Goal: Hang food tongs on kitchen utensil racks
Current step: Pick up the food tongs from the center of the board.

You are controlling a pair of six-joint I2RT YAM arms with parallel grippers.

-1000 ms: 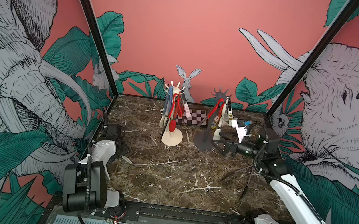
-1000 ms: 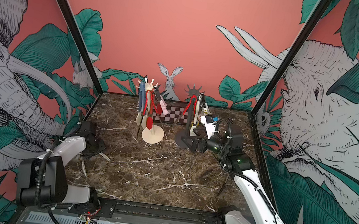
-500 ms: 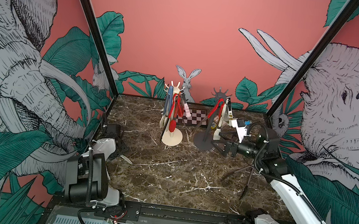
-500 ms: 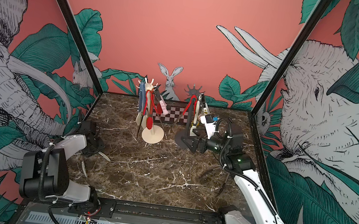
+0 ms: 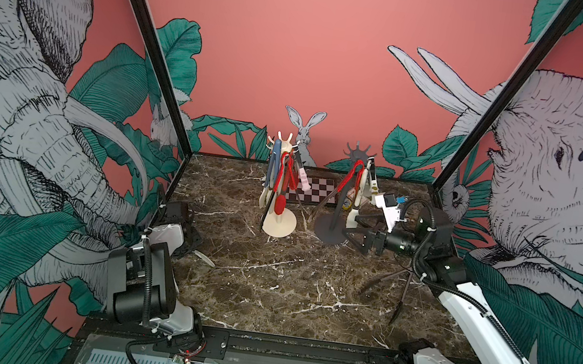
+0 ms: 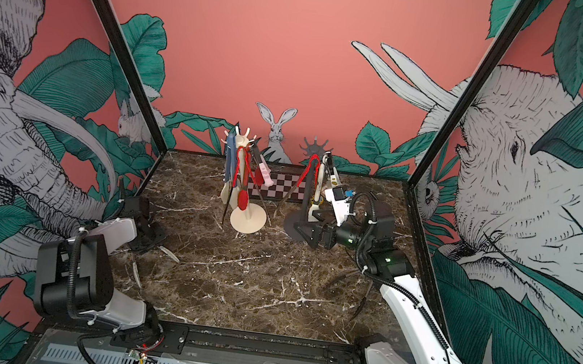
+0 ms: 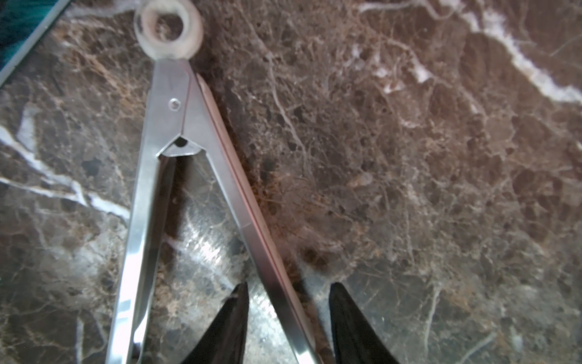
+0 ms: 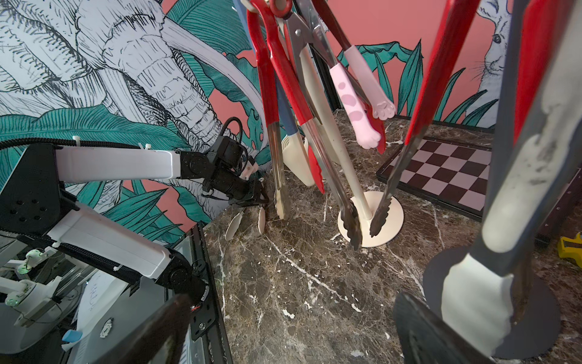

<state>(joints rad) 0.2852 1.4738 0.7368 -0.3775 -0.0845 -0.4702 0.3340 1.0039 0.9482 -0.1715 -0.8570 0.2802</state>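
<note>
At the left edge of the brown marble surface (image 7: 409, 157), the half-spread left pincer (image 7: 289, 285) straddles one arm of cream-tipped steel V-shaped tongs (image 7: 185, 126), ready to pinch.

top views: high, front, whole table (image 5: 288, 284) | wrists: close, low
</note>
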